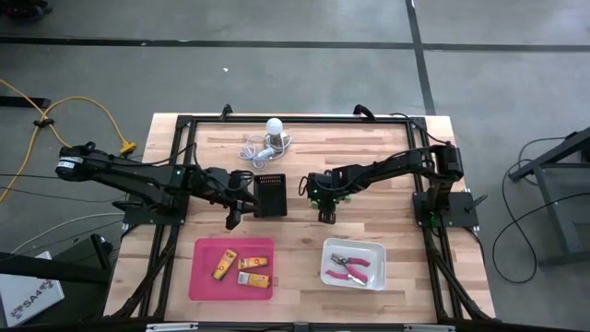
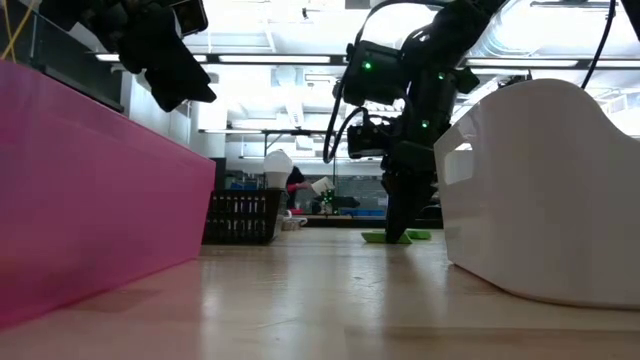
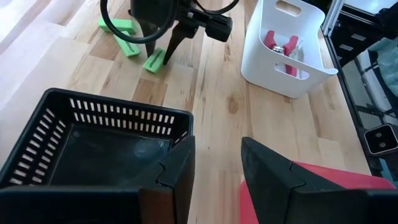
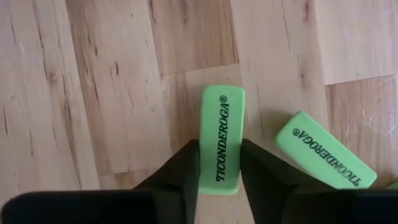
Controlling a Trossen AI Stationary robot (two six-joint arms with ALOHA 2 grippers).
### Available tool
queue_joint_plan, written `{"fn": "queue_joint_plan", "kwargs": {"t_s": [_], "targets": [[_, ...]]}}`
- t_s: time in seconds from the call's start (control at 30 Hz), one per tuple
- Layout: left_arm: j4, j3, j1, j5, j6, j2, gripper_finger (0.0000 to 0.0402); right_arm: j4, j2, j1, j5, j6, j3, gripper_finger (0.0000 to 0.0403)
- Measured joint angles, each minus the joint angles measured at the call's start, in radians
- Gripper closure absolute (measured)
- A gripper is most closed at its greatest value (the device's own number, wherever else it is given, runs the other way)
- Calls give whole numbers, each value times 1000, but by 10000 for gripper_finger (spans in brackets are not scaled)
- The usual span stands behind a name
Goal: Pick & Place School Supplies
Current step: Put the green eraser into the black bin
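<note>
My right gripper (image 4: 219, 168) points steeply down at the middle of the table, shut on a green eraser (image 4: 222, 134) that lies flat on the wood. A second green eraser (image 4: 324, 157) lies beside it, and the left wrist view shows one more (image 3: 119, 26) close by. My left gripper (image 3: 214, 165) hangs open above the table, next to the black ribbed box (image 1: 270, 195), with nothing between its fingers. Three yellow-orange pieces (image 1: 241, 267) lie in the pink tray (image 1: 203, 277). The pink-handled tool (image 1: 348, 267) lies in the white bin (image 1: 378, 254). My right gripper pinches the green eraser between its two fingers (image 4: 180, 174), one on each long side (image 4: 206, 158), toward one end of it. The fingers come from above, slanting steeply down. The eraser lies flat on the table (image 2: 385, 237).
A white bulb with a coiled pale cord (image 1: 272, 134) lies at the far edge. The black box (image 3: 93, 143) stands just left of the erasers. The pink tray (image 2: 90, 200) and white bin (image 2: 550, 190) sit along the near edge, with bare wood between them.
</note>
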Motion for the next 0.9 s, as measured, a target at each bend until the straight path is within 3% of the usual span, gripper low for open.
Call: {"fn": "queue_joint_plan", "kwargs": {"t_s": [0.17, 0.5, 0.9], "targets": [[0, 0, 0, 0, 0, 0, 274, -1, -1, 0, -5, 0, 0, 327], [0, 0, 0, 0, 38, 0, 274, -10, -6, -2, -48, 12, 13, 324], [82, 0, 0, -7, 399, 5, 274, -14, -71, -5, -349, 96, 120, 329]]}}
